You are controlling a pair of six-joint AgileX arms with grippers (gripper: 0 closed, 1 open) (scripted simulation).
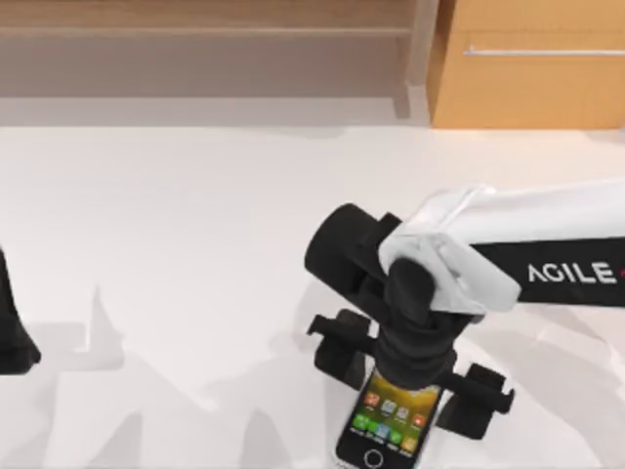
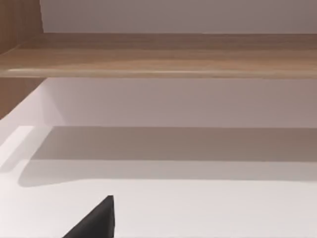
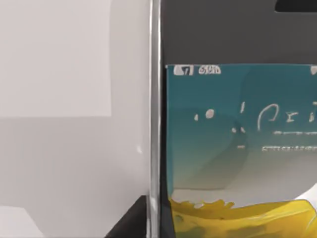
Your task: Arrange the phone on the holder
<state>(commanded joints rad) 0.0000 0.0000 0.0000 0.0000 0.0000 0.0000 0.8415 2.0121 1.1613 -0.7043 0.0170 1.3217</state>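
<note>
My right gripper (image 1: 415, 376) hangs directly above the phone (image 1: 389, 418), its black wrist covering the phone's upper end, so I cannot tell whether my jaws stand apart or pinch its edges. From the right wrist view the phone (image 3: 237, 148) sits very close under me, its silver rim running straight beside a teal and yellow screen. The phone's lower end, with app icons and round home button, pokes out from under me. Black pieces, my right gripper's fingers, flank the phone on both sides. My left gripper (image 1: 12, 337) sits well away from the phone, at the table's (image 1: 195, 244) left edge.
</note>
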